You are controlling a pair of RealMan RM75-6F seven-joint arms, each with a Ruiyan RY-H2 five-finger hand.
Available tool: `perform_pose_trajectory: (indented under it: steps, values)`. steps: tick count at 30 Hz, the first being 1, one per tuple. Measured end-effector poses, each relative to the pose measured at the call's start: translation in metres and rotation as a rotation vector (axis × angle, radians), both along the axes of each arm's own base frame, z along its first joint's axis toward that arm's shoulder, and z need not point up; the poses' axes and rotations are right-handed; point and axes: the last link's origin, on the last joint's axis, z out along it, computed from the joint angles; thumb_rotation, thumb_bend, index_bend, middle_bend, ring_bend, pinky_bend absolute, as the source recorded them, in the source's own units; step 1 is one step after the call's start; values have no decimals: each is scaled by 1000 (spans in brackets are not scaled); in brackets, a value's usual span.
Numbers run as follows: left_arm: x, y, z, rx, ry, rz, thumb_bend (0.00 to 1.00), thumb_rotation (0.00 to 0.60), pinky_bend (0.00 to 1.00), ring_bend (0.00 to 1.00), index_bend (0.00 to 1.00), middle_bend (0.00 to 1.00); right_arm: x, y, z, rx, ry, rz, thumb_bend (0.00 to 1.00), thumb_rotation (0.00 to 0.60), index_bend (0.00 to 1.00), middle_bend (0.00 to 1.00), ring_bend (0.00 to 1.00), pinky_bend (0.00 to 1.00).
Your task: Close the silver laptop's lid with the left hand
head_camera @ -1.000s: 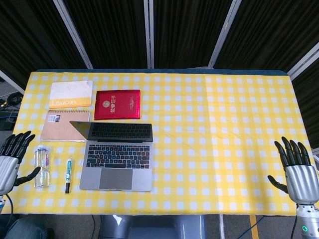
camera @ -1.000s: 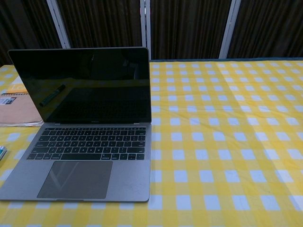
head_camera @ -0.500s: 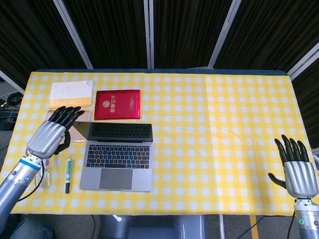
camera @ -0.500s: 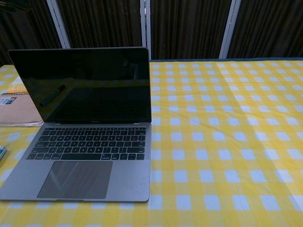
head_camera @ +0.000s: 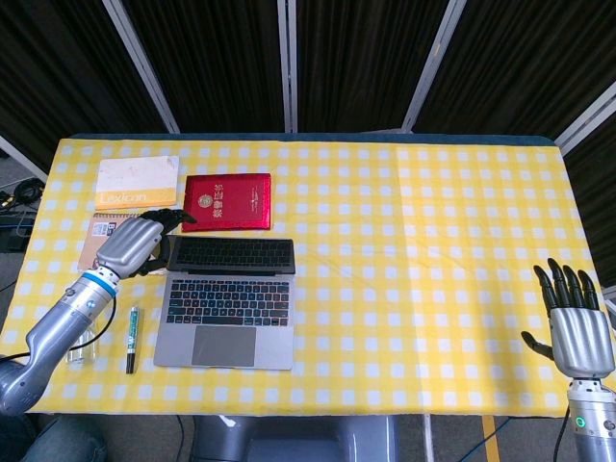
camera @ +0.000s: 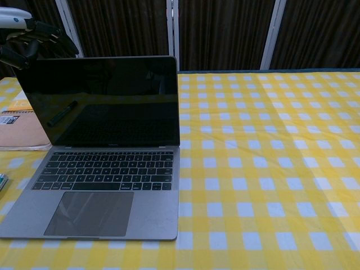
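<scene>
Silver laptop [camera: 107,169] stands open on the yellow-checked tablecloth [camera: 270,169], dark screen upright. Left hand [camera: 31,42] hangs just above the laptop's upper left screen corner, fingers spread, holding nothing. A tan notebook [camera: 19,132] lies left of the laptop, partly behind its screen.

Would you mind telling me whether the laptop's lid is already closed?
No, in the chest view the laptop's lid stands upright, with the keyboard fully exposed.

Staged lab tabletop: yellow checked tablecloth [head_camera: 414,250], black curtains [head_camera: 366,58] on metal frame posts [head_camera: 286,63].
</scene>
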Motion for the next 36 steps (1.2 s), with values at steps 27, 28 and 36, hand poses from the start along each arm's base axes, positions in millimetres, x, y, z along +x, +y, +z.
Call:
perform_pose_trajectory:
  steps: [27,28,36]
  values:
    - [-4,-56,-2,-219,-33,-38,1000,600,322,275,345,278,0,0,-4,9,8,-5,0,600,0,0,0,0]
    - [-4,-59,-3,-229,-40,-41,1000,600,322,275,346,279,0,0,-4,9,8,-4,0,600,0,0,0,0]
    - [-15,-78,-14,-299,-61,-81,1000,600,322,275,361,280,1,1,-5,15,7,-5,0,600,0,0,0,0]
